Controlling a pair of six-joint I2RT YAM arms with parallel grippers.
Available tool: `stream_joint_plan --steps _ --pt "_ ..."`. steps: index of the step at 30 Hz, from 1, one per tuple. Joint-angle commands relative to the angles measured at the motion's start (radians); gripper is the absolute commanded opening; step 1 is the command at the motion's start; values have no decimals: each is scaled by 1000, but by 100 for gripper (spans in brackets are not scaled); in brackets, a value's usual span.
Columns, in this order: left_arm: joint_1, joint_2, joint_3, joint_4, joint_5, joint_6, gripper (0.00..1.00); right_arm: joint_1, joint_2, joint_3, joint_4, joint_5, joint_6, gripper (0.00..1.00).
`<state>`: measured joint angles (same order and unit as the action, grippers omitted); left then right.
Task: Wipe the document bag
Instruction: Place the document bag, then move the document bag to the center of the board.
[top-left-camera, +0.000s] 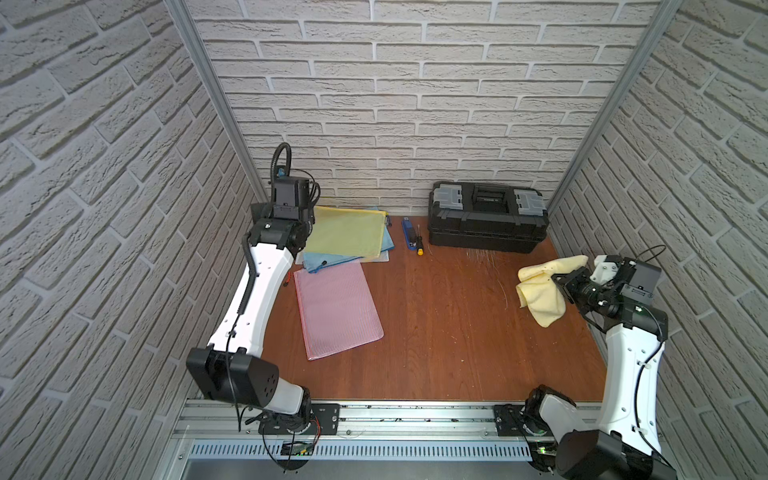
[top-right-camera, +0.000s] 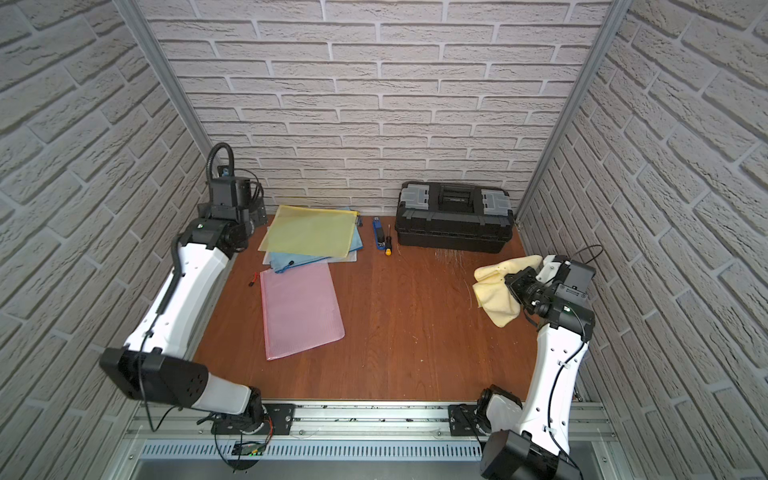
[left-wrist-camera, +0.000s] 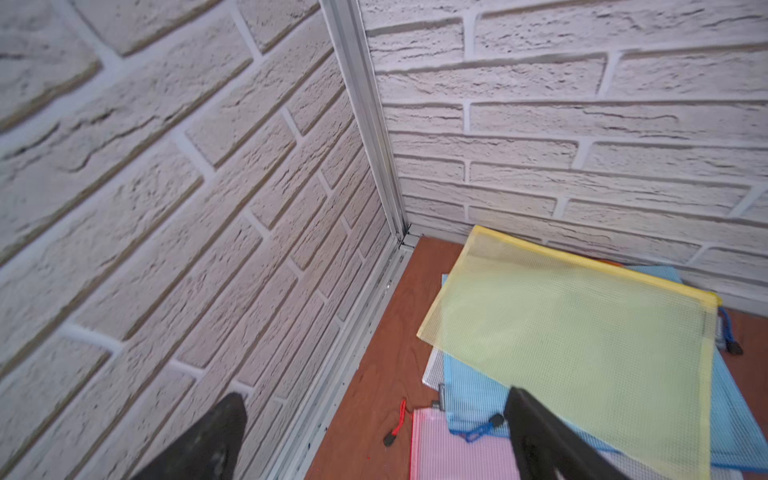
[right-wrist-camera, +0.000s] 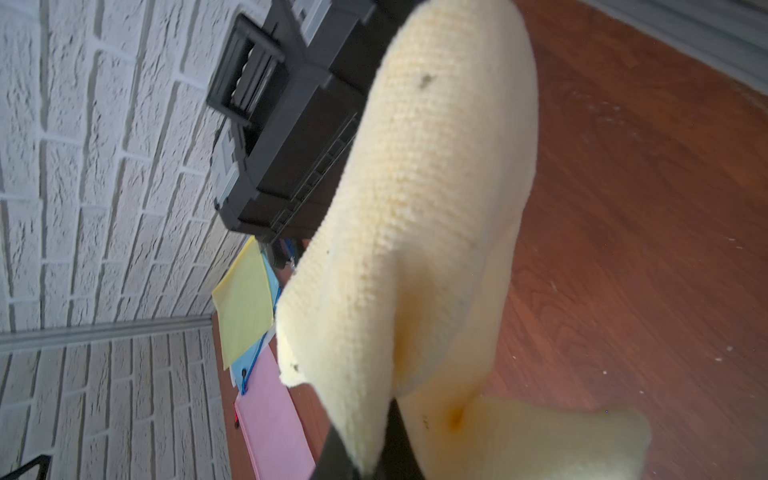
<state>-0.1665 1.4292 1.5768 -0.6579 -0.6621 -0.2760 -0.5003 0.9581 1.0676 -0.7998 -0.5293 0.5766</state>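
Left claw released above the back-left corner beside the yellow mesh bag; pink document bag lies flat, unpinned on the surface, so the yellow cloth clenched in the right claw may shove it sideways instead of wiping it.

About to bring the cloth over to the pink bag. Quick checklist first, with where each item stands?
1. Yellow cloth gripped in right claw: ok.
2. Pink document bag flat, mostly uncovered: ok.
3. Left claw open, empty, off the pink bag: ok.
4. Table between cloth and bag, no obstacle: ok.
5. Bag held down against sliding: not ok, nothing pins it.
6. Where the bag is dirty: cannot tell.
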Motion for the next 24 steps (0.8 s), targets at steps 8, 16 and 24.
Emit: stream_joint_plan --steps 8,16,24 --pt "-102 62 -292 -498 122 -448 98 495 88 32 127 141 4 2" --pt "8 22 -486 -348 312 -471 98 620 151 32 195 166 33 2" --pt "84 -4 -635 -40 436 -395 85 638 182 42 191 185 16 2"
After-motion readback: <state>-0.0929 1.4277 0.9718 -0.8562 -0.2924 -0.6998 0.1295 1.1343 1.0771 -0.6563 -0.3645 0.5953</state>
